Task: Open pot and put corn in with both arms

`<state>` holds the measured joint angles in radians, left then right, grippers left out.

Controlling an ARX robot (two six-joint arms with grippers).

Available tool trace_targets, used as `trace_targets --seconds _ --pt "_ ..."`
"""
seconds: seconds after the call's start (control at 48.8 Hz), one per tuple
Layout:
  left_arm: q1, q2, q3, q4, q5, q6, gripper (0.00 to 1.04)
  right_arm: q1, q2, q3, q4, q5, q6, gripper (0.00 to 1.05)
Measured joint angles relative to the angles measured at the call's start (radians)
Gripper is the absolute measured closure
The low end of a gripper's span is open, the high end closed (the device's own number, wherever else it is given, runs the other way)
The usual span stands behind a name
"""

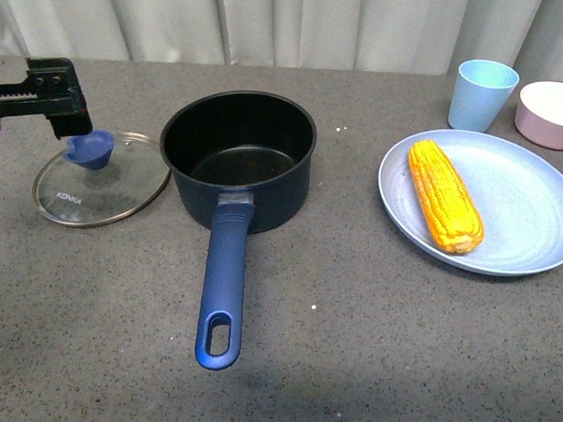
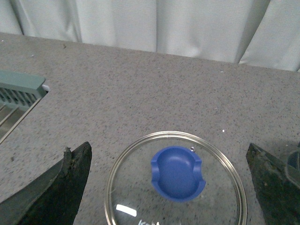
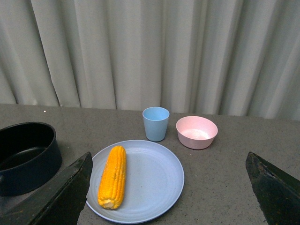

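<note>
The navy pot (image 1: 239, 157) stands uncovered in the middle of the table, its long handle (image 1: 221, 288) pointing toward me. To its left the glass lid (image 1: 101, 180) lies flat, blue knob (image 1: 90, 147) up. My left gripper (image 1: 67, 113) hovers open just above that knob (image 2: 177, 172), with its fingers wide apart. The corn (image 1: 444, 194) lies on a blue plate (image 1: 524, 210) at the right. In the right wrist view the right gripper (image 3: 168, 161) stands open and empty, well back from the corn (image 3: 113, 176). It does not show in the front view.
A light blue cup (image 1: 482, 93) and a pink bowl (image 1: 550, 113) stand behind the plate at the far right. A grey curtain hangs along the table's back edge. A metal rack (image 2: 18, 93) shows at the edge of the left wrist view.
</note>
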<state>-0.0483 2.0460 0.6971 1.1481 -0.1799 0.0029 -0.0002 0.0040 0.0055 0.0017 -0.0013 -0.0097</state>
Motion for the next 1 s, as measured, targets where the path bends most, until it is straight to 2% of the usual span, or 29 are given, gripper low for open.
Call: trace_targets --seconds 0.103,0.164,0.205,0.267,0.718,0.882,1.005 --pt "0.014 -0.126 -0.103 -0.001 0.008 -0.004 0.06 0.000 0.000 0.000 0.000 0.000 0.000 0.09" --pt "0.030 -0.188 -0.166 0.049 0.077 -0.004 0.11 0.000 0.000 0.000 0.000 0.000 0.000 0.09" --pt "0.040 -0.241 -0.237 0.143 0.153 -0.005 0.20 0.000 0.000 0.000 0.000 0.000 0.000 0.09" --pt "0.044 -0.332 -0.324 0.178 0.172 -0.005 0.33 0.000 0.000 0.000 0.000 0.000 0.000 0.09" --pt "0.046 -0.661 -0.547 0.075 0.177 -0.005 0.99 0.000 0.000 0.000 0.000 0.000 0.000 0.09" --pt "0.045 -0.860 -0.582 -0.100 0.178 -0.006 1.01 0.000 0.000 0.000 0.000 0.000 0.000 0.09" --pt "0.046 -0.982 -0.618 -0.175 0.177 -0.006 1.01 0.000 0.000 0.000 0.000 0.000 0.000 0.09"
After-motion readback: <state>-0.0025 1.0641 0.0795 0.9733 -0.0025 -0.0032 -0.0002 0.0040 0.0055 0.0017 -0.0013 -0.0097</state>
